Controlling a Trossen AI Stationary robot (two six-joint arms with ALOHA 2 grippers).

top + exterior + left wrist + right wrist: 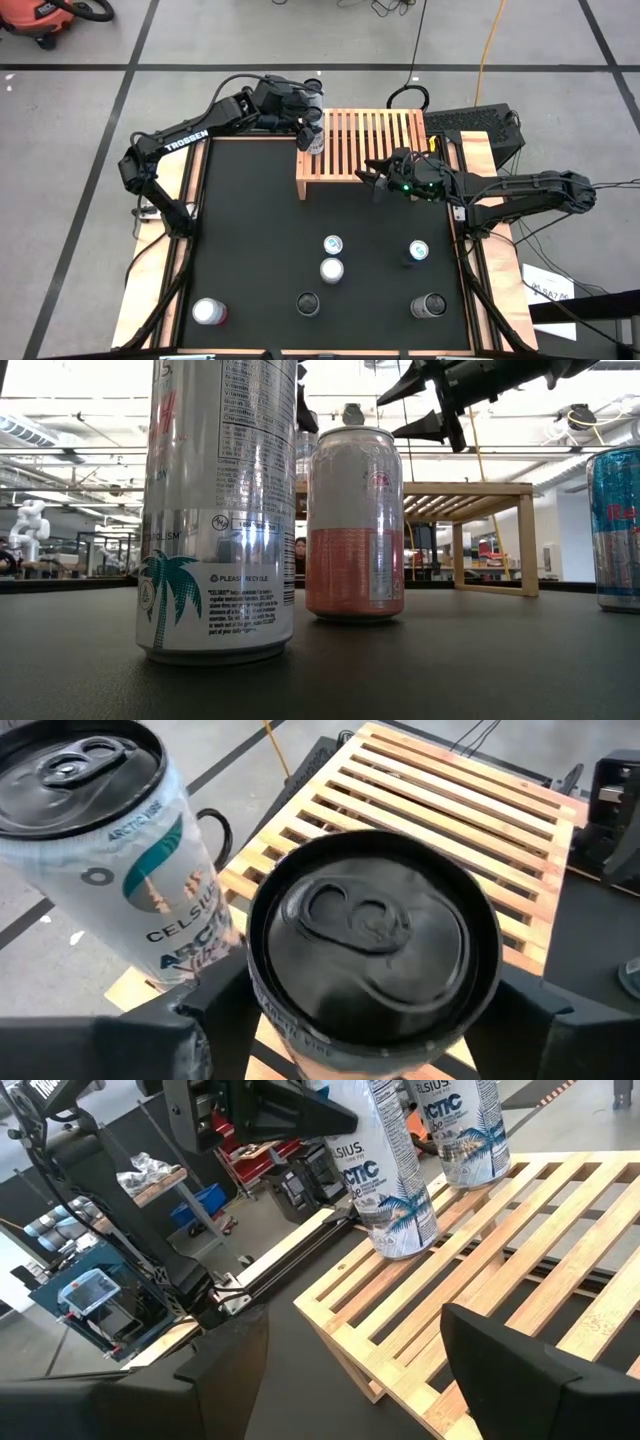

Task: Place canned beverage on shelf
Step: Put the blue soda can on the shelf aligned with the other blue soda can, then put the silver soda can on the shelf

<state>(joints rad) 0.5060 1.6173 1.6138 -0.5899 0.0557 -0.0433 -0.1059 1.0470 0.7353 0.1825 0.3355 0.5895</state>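
The light-wood slatted shelf [365,140] stands at the table's far edge. My left gripper [312,125] is opening around a silver Celsius can with a black top [370,950] at the shelf's left end. This can also shows in the right wrist view [392,1175]. A second Celsius can [95,850] stands with its bottom on the slats just beyond the first, nearer the far edge. My right gripper [372,178] is open and empty over the shelf's near edge, its fingers above the slats [350,1380]. My left gripper has the can's upper side wall [262,995] between its two fingers, one on each side just below the rim. The fingers come from the table's left, slanting down. The can is about upright with its bottom [405,1240] at the slats; I cannot tell whether it rests on them.
Several cans stand on the black table in front of the shelf, among them a tall Celsius can [220,510], a pink-and-white can [355,520] and a blue can [615,530]. Bare slats lie to the right of the two cans [450,810].
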